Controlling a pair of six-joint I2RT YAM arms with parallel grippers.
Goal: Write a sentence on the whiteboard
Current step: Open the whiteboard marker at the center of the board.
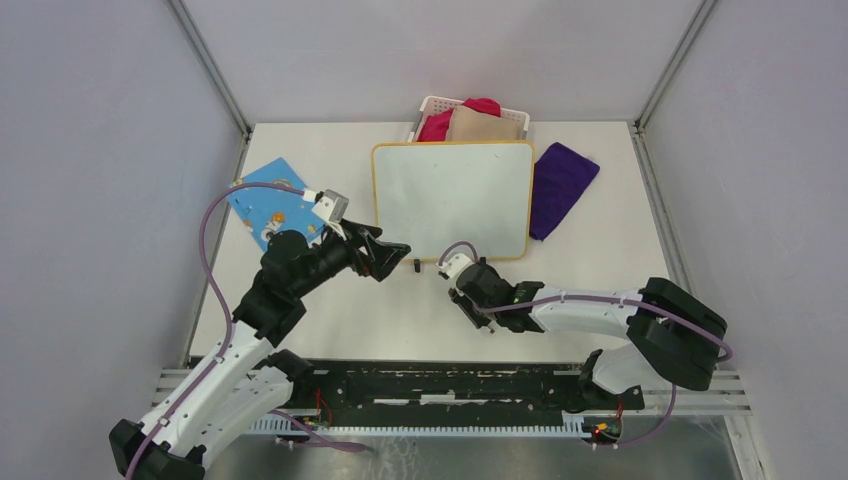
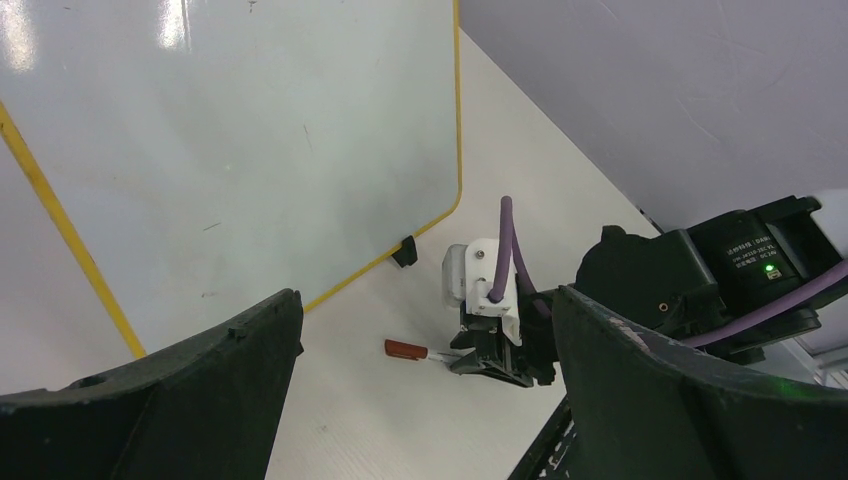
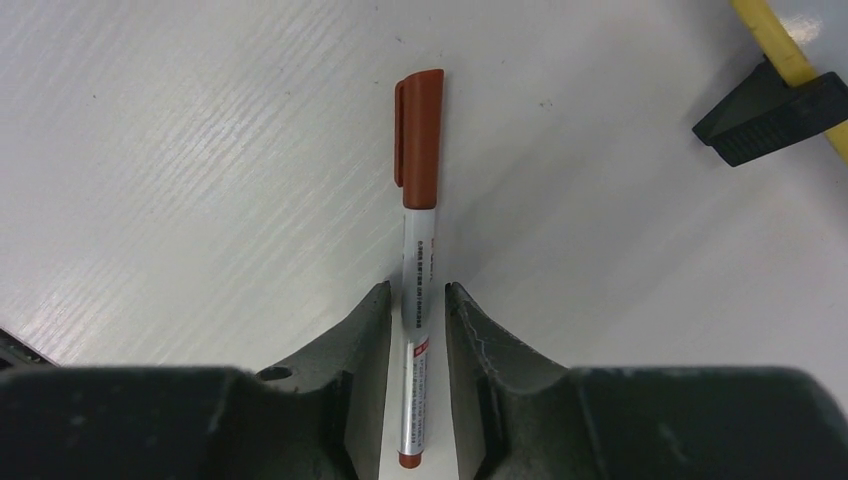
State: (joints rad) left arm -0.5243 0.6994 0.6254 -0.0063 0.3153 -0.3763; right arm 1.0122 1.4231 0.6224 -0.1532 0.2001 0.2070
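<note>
The whiteboard (image 1: 452, 200), white with a yellow rim, stands upright at the table's middle back; its face (image 2: 250, 150) is blank and no sentence shows on it. A marker (image 3: 415, 260) with a red cap lies on the table just in front of the board's lower edge, also seen in the left wrist view (image 2: 405, 348). My right gripper (image 3: 417, 290) is low over it, fingers on either side of the barrel with thin gaps, closing. In the top view that gripper (image 1: 452, 272) covers the marker. My left gripper (image 1: 398, 255) hovers wide open beside it, empty (image 2: 425, 300).
A white basket (image 1: 470, 110) with red and tan cloths stands behind the board. A purple cloth (image 1: 560, 185) lies to its right, a blue board (image 1: 275, 210) to its left. A black foot (image 3: 765, 120) sticks out under the board's rim.
</note>
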